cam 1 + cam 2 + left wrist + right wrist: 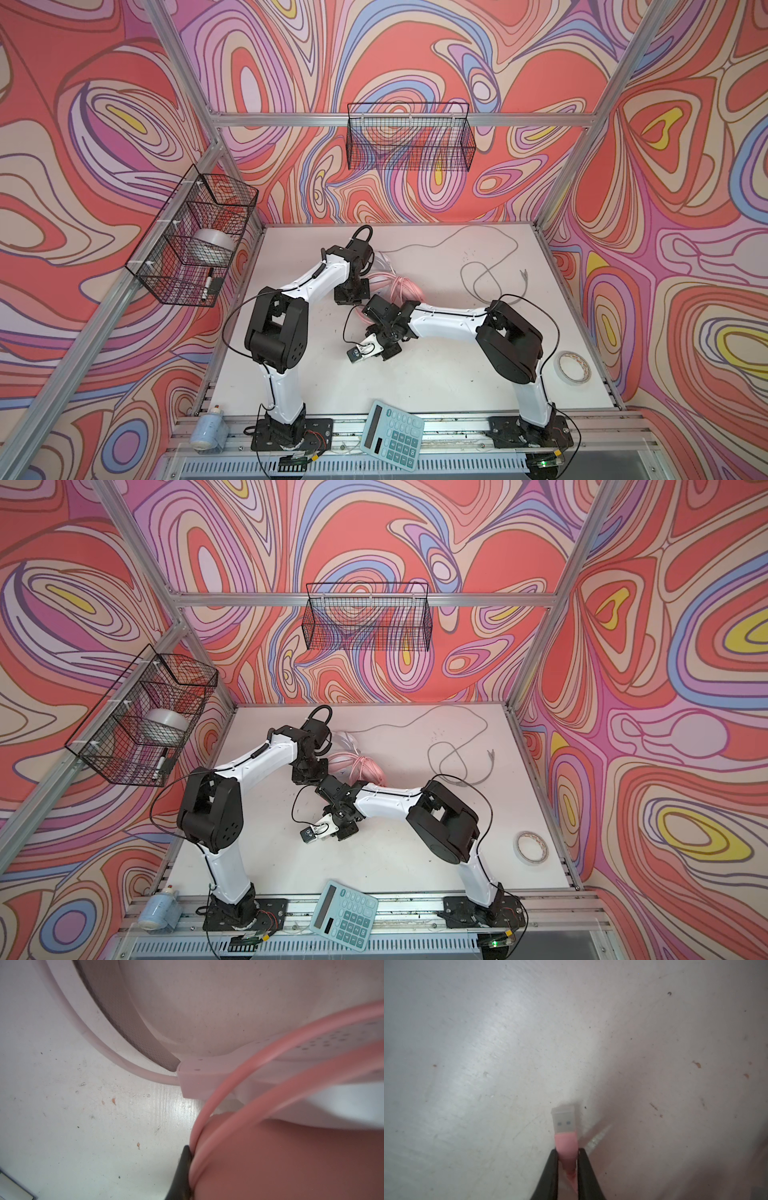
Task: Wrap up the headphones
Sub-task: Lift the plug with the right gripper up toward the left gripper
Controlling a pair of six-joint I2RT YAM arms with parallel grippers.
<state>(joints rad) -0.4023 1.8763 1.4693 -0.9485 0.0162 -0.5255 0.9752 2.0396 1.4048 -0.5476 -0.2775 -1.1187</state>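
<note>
Clamping the USB plug [564,1126] of the pink headset [291,1157] between both fingers, the right gripper [568,1152] sits near it; the left gripper [188,1156], closed, rests against the coiled pink cable [226,1088].

Quick tally: two headsets, the pink headset [397,286] and the white headset [197,1078]. Two arms, left arm [320,282] and right arm [444,322]. Two wire baskets, side basket [178,286] and back basket [409,141]. Two tape rolls, basket roll [212,247] and loose roll [561,368]. Then just one calculator [392,436], one bottle [205,430], one marker [208,284].
</note>
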